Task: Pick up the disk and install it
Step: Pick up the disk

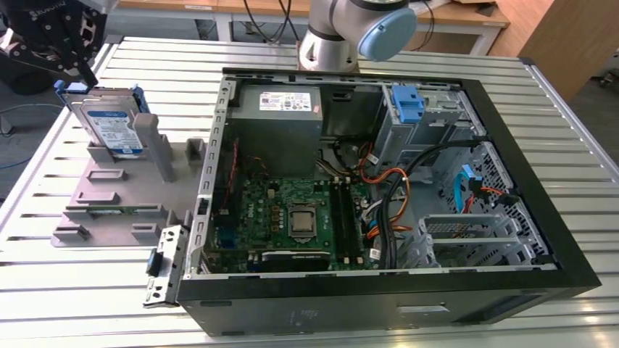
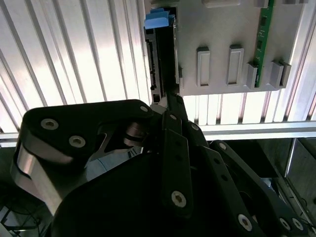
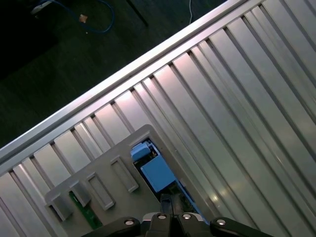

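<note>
Standing on edge in a grey rack point(image 1: 109, 190), the disk point(image 1: 111, 127) sits right under the gripper point(image 1: 77, 72), whose tip is at its top corner. It is silver-grey metal in a blue bracket, with a white-and-blue label whose print is too small to read. Its labelled face is turned toward the exterior camera; its long axis is unclear. Whether the gripper clamps it, I cannot tell.

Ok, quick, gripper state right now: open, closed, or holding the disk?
Gripper: closed; whether it is holding the disk cannot be told. It is at the top edge of the disk, which stands upright in the grey holder.
</note>
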`<state>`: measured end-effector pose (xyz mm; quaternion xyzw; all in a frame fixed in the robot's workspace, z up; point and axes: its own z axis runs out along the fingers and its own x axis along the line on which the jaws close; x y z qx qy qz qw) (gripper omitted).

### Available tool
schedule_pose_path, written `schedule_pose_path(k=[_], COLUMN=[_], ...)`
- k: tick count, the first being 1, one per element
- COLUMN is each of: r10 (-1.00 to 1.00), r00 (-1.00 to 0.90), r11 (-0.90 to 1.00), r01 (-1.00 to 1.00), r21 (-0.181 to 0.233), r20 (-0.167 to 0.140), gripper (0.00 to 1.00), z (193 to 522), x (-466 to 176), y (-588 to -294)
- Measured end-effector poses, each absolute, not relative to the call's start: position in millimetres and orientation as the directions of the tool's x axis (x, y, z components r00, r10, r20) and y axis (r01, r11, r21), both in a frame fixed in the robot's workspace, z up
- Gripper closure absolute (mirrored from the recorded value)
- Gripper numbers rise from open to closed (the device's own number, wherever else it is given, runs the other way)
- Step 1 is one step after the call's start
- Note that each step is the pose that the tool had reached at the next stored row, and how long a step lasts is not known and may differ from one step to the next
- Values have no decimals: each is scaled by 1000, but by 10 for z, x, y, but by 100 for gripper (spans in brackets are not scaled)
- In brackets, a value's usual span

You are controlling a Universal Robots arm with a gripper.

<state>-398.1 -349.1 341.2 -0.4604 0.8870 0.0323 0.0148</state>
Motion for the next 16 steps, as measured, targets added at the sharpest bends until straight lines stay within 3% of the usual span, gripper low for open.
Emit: schedule_pose_path(k=[16], r10=[-931], r00=[-360], r11=[358], r01=[-933], r21=[44], r20=[-56], gripper=[89], z=[3406], x=[-3981], y=[-3491])
